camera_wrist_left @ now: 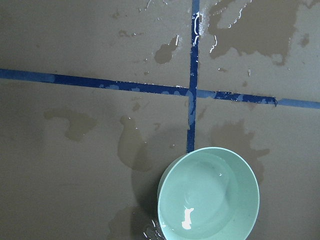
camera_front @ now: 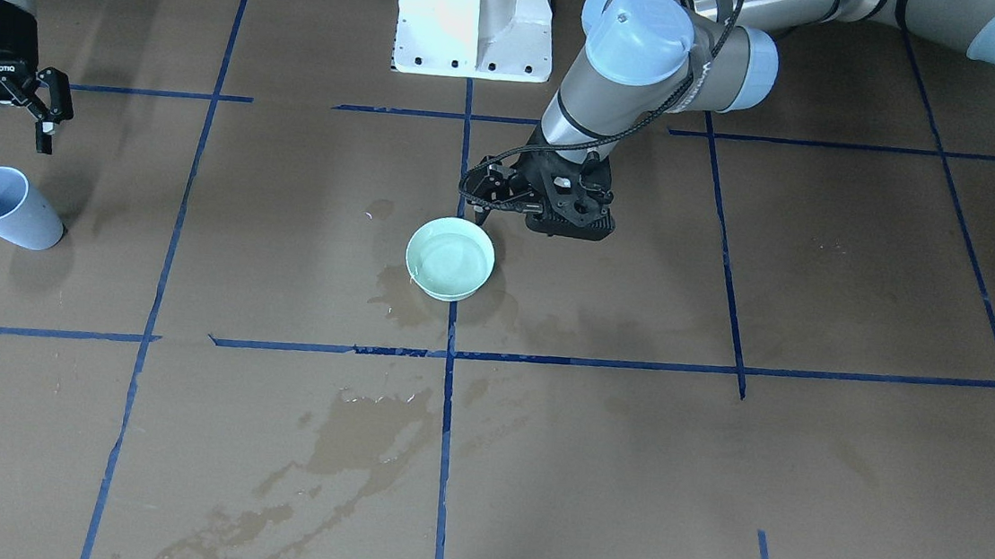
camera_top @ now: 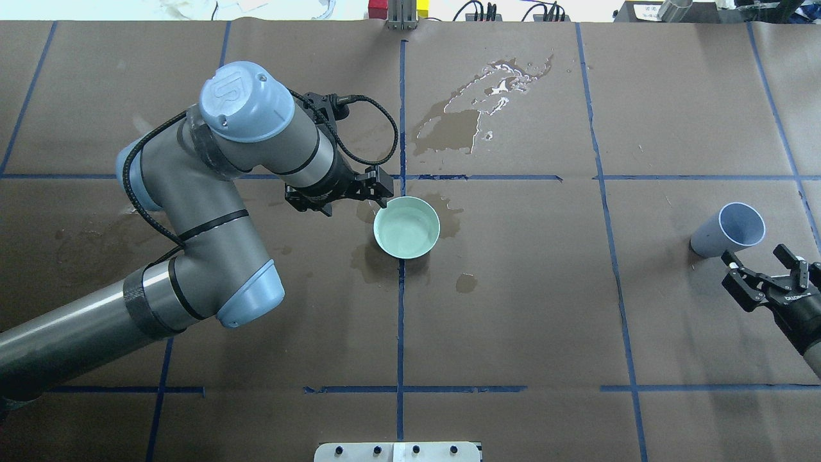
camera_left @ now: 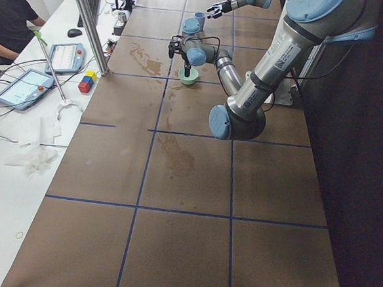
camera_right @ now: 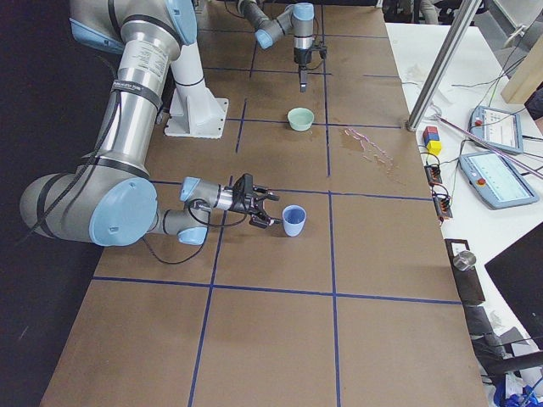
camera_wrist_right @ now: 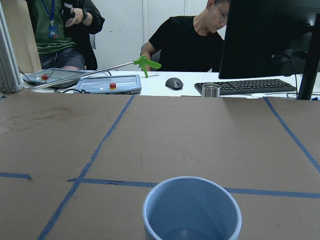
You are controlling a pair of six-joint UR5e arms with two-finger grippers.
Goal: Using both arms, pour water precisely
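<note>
Well, the water (camera_wrist_left: 215, 192) I can see lies in the bowl (camera_top: 406, 226), a shallow clear layer with one bright glint, near the middle of the bench (camera_top: 526, 321) where the tape lines cross. My left hand (camera_top: 380, 192) hangs fingers-down at the bowl's left rim. Its fingers are wide apart, and they do not touch the rim. I take it to be there to grip or steady the bowl. My right hand (camera_top: 760, 262) is spread wide just behind the cup (camera_top: 730, 229), lined up to close round it. The cup stands upright, well apart from the bowl, and I cannot tell whether it holds anything. Dark wet stains (camera_top: 449, 128) ring the bowl and run beyond it, so spills look likely here.
</note>
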